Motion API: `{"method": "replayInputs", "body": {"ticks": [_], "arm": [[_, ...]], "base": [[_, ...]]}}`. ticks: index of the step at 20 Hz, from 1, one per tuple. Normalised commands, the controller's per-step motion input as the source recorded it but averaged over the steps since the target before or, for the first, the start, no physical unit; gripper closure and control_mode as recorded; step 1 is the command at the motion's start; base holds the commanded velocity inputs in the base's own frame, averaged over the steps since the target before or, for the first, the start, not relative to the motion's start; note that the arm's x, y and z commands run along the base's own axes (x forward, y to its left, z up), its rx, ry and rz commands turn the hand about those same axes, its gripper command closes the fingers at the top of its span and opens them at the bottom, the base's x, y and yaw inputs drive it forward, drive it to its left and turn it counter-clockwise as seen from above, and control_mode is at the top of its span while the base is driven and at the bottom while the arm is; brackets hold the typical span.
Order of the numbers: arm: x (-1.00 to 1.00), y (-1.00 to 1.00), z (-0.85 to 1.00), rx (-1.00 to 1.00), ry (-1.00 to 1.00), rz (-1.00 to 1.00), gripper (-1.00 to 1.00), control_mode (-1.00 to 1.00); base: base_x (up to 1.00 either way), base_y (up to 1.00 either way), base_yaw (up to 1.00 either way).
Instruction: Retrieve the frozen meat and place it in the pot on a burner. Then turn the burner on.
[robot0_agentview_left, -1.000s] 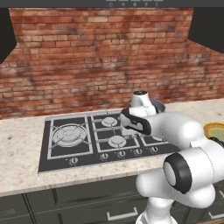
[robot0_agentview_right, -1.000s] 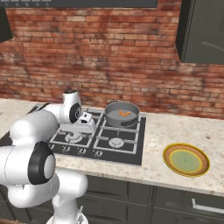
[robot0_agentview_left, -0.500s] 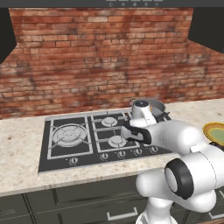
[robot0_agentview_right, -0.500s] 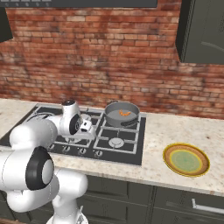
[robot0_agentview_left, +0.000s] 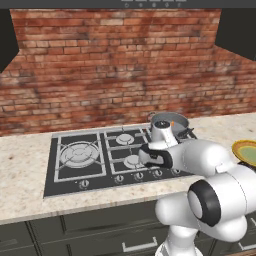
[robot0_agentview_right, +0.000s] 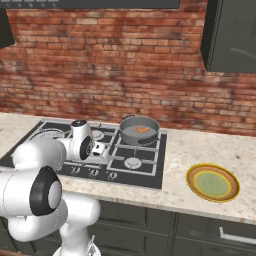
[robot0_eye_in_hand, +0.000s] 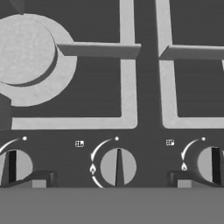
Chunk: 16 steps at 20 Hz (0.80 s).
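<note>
The grey pot (robot0_agentview_right: 129, 136) stands on the hob's back right burner, and the orange-red frozen meat (robot0_agentview_right: 142, 129) lies inside it. In the left base view the pot (robot0_agentview_left: 178, 119) shows behind my arm. My gripper (robot0_eye_in_hand: 111, 181) hangs open low over the front row of knobs, holding nothing. Its fingertips (robot0_eye_in_hand: 39, 180) stand either side of the middle knob (robot0_eye_in_hand: 117, 167) without touching it. From the base cameras the gripper (robot0_agentview_right: 106, 158) (robot0_agentview_left: 146, 163) sits above the hob's front edge, well in front of and left of the pot.
Two more knobs (robot0_eye_in_hand: 13, 166) (robot0_eye_in_hand: 212, 164) flank the middle one, and a round burner (robot0_eye_in_hand: 24, 52) lies beyond them. The black hob (robot0_agentview_left: 80, 155) is set in a speckled counter (robot0_agentview_right: 180, 150). A yellow-green plate (robot0_agentview_right: 212, 181) rests on the counter to the right.
My hand has come down and forward from beside the pot to just above the knob row. The pot and meat have not moved.
</note>
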Motion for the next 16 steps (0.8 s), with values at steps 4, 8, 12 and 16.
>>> {"method": "replayInputs", "body": {"ticks": [4, 8, 12, 16], "arm": [[0.0, -0.03, -0.18, 0.0, 0.0, 0.0, -1.0, -1.0], [0.0, -0.02, -0.1, 0.02, 0.0, 0.0, -1.0, -1.0], [0.0, 0.0, -0.15, 0.01, 0.0, 0.0, -1.0, -1.0], [0.0, -0.05, -0.24, 0.0, 0.01, 0.0, -1.0, -1.0]], "base": [[0.0, 0.0, 0.0], [0.0, 0.0, 0.0], [0.0, 0.0, 0.0], [0.0, 0.0, 0.0]]}}
